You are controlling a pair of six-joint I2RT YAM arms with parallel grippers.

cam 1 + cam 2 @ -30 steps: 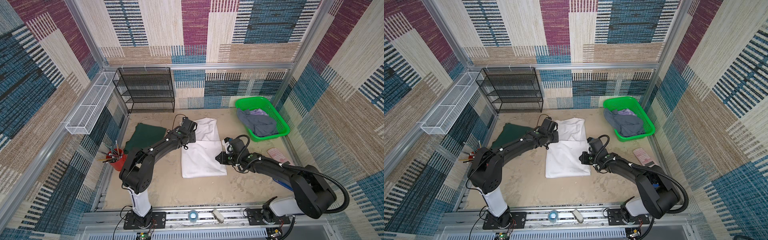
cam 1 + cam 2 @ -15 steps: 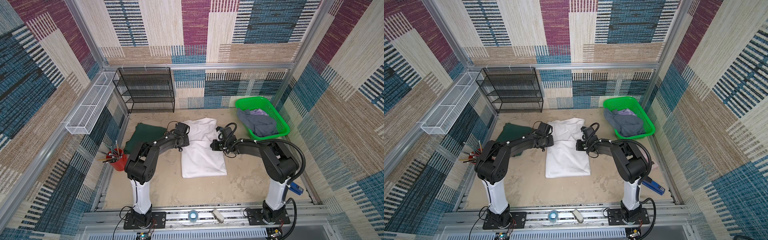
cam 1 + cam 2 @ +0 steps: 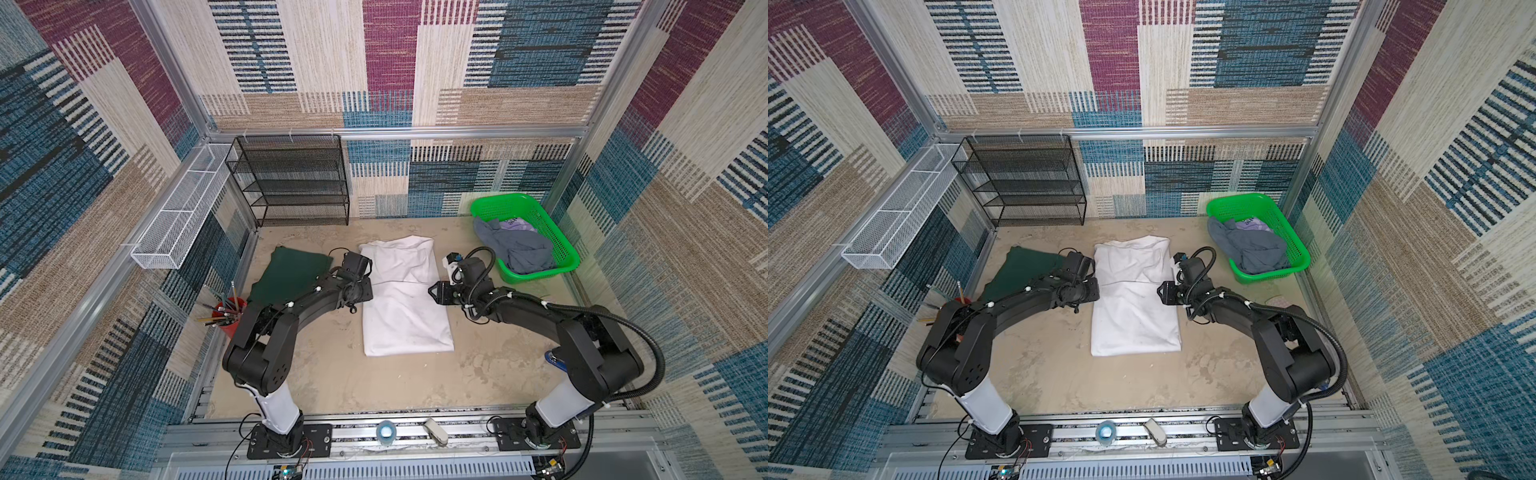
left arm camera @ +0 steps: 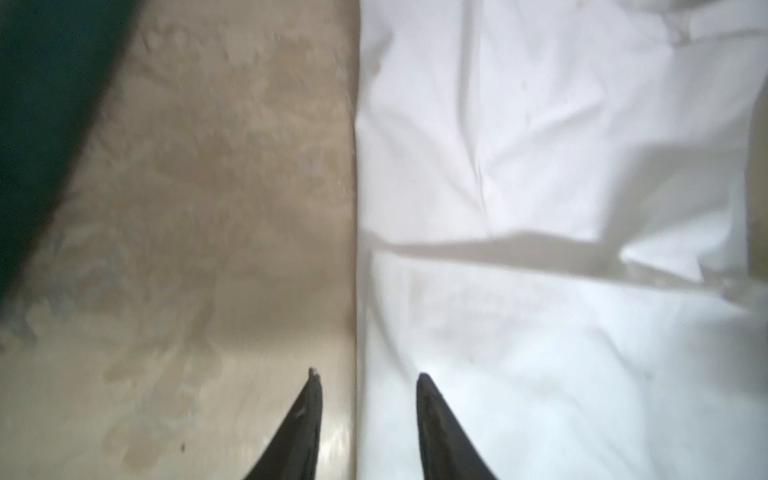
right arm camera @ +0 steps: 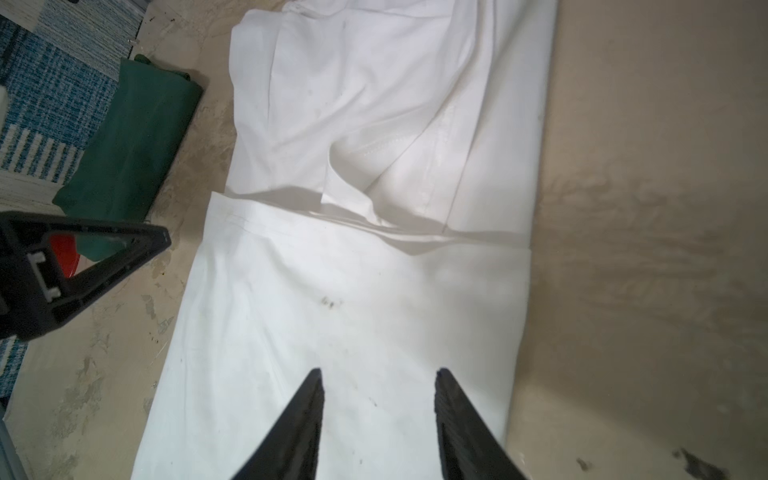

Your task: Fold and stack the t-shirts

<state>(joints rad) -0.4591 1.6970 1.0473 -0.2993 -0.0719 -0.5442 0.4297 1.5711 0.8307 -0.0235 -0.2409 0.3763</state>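
Both grippers have just let go: the right gripper (image 5: pixel 378 372) has sprung apart and the left gripper (image 4: pixel 368 374) has widened. Both are empty, flanking the white shirt (image 3: pixel 405 307) at its cross fold, mid surface (image 3: pixel 332 374). That fold looks set. The arms reach low and inward. The green shirt (image 3: pixel 291 274) lies left, the grey shirt (image 3: pixel 519 249) in the far-right basket (image 3: pixel 569 257)

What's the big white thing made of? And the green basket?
The white t-shirt looks like soft, matte cloth, probably cotton: it creases, folds flat and shows stitched seams. The green basket looks like stiff, slightly shiny plastic: its walls are a moulded mesh of small holes.
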